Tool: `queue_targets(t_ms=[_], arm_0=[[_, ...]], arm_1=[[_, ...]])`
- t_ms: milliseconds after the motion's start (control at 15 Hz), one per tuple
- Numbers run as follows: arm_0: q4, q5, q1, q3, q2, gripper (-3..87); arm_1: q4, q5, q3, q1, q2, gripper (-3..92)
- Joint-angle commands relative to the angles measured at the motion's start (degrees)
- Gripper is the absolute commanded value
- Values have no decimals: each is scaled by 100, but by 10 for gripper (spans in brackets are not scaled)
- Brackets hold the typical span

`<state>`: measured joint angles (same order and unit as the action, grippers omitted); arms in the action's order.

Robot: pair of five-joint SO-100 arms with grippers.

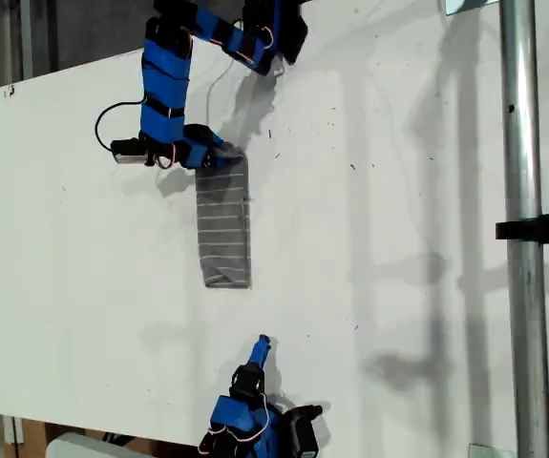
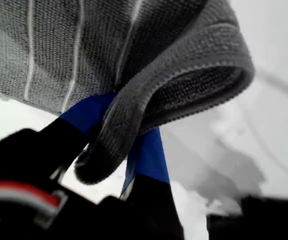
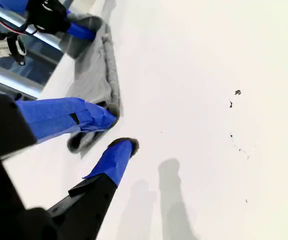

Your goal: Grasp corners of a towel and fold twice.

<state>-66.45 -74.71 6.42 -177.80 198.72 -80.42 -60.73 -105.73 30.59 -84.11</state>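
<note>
The towel [image 1: 224, 229] lies as a narrow strip on the white table [image 1: 398, 239], and my first gripper [image 2: 116, 142] has its jaws pinching a rolled hem at the far end, likely keeping that corner in hand so the fold can be carried over. That arm bends sharply down from the exterior view's top, its wrist low over the cloth. My second gripper [image 3: 116, 132] waits just short of the near end, jaws spread and empty, arm tucked low.
</note>
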Motion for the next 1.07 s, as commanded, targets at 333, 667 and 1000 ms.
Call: queue_targets(t_ms=[333, 667, 1000], arm_0=[[-123, -114, 114, -70, 44, 100], [-791, -1362, 79, -70, 44, 140], [-791, -694, 70, -70, 44, 140]], arm_1=[[-1767, -861, 2610, -1784, -62, -2], [1169, -633, 3023, -1687, -343, 299], [2373, -817, -1617, -1002, -5546, 158]])
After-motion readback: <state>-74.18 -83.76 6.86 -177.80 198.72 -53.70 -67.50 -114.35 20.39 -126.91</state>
